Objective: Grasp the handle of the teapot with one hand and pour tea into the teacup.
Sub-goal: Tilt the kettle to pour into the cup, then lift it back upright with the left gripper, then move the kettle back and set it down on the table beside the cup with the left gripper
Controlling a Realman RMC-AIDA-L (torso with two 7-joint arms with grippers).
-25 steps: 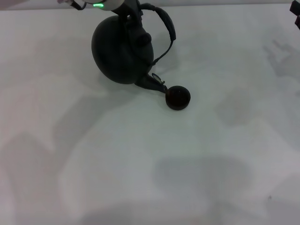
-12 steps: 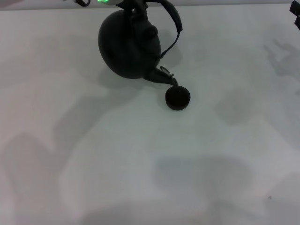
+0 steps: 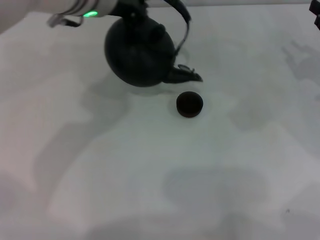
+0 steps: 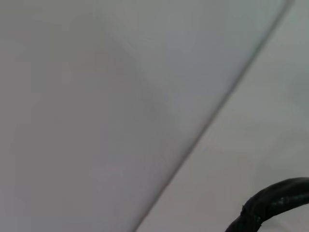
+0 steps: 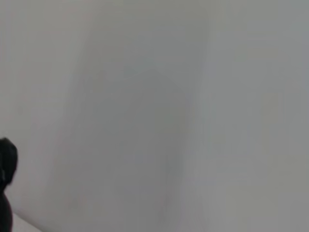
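Your teapot [image 3: 139, 52] has levelled since a moment ago, spout now clear of the teacup [image 3: 190, 104] near the middle of the table; pouring looks finished. The left gripper holds the teapot's handle.

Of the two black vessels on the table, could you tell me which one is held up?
The large round black teapot, hanging by its arched handle; the small black teacup sits on the table.

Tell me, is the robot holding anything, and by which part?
The left arm carries the teapot by its handle near the top edge. The right arm holds nothing visible.
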